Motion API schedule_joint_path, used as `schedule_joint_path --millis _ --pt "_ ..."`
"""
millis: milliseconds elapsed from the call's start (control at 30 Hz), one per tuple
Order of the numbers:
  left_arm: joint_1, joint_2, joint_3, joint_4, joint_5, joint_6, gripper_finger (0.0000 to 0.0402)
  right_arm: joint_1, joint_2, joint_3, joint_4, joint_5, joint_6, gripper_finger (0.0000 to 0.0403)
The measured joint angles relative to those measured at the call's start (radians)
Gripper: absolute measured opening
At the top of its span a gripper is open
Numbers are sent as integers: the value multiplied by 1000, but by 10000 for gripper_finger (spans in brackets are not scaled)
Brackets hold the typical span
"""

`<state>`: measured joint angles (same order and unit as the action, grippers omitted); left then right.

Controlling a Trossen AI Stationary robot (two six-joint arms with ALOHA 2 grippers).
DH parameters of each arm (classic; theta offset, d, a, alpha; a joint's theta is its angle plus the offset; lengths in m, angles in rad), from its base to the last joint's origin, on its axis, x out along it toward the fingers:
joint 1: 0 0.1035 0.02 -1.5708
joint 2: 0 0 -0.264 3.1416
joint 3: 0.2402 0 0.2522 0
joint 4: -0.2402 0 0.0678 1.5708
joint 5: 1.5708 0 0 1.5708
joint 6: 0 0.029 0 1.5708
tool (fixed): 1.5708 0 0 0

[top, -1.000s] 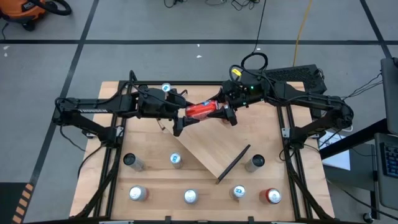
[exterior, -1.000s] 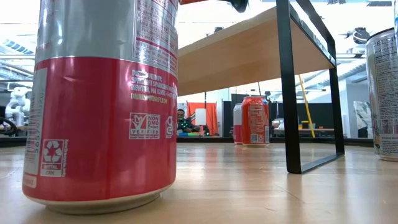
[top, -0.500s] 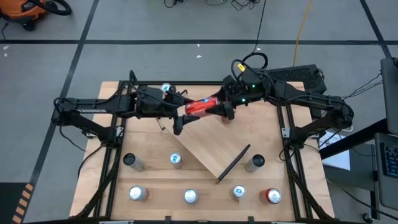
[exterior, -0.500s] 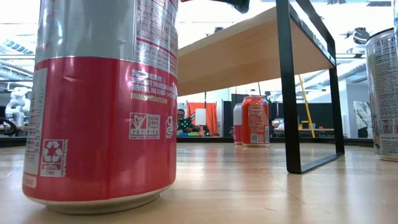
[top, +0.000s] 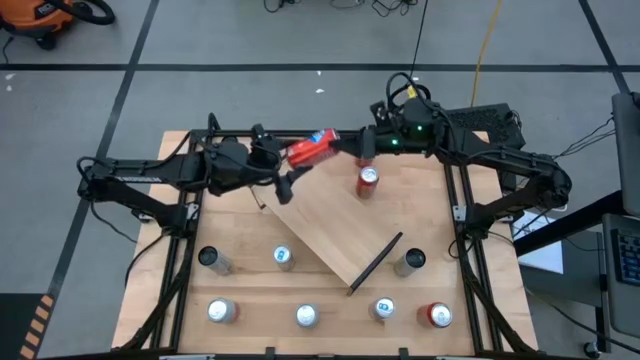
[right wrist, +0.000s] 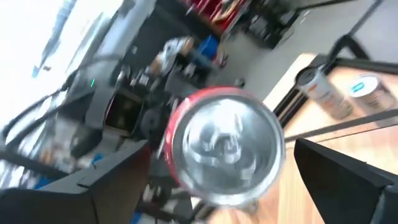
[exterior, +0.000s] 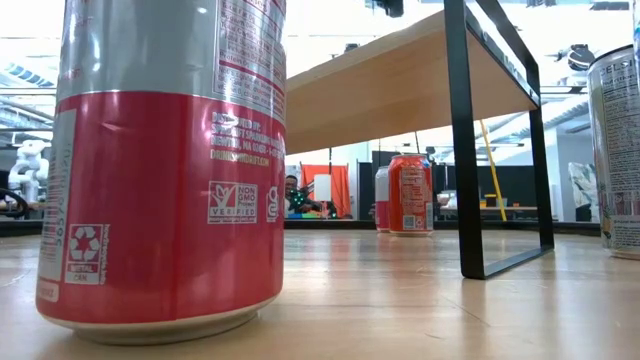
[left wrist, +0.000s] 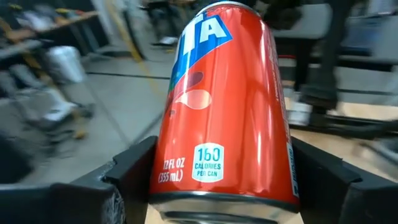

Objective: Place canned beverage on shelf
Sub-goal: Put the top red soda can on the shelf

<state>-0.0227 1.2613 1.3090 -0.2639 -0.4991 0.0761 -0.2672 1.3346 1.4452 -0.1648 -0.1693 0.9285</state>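
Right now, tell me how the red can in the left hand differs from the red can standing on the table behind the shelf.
The held red can lies on its side, clamped in the left hand above the shelf's far edge; the standing red can is upright on the table, touched by no hand. The right hand is open, beside the held can. Both are red with silver tops.

The near can in the low view is cut off at the top edge — its lid is out of sight. The right wrist view is blurred; the room behind the can end can be made out only roughly.
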Motion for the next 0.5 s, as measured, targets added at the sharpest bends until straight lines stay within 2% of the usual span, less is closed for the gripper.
schedule_joint_path --millis 333,500 --pt "-6 0 0 125 -212 202 290 31 9 -1 156 203 85 377" --pt "5 13 1 124 -247 249 290 52 25 -1 221 313 75 378"
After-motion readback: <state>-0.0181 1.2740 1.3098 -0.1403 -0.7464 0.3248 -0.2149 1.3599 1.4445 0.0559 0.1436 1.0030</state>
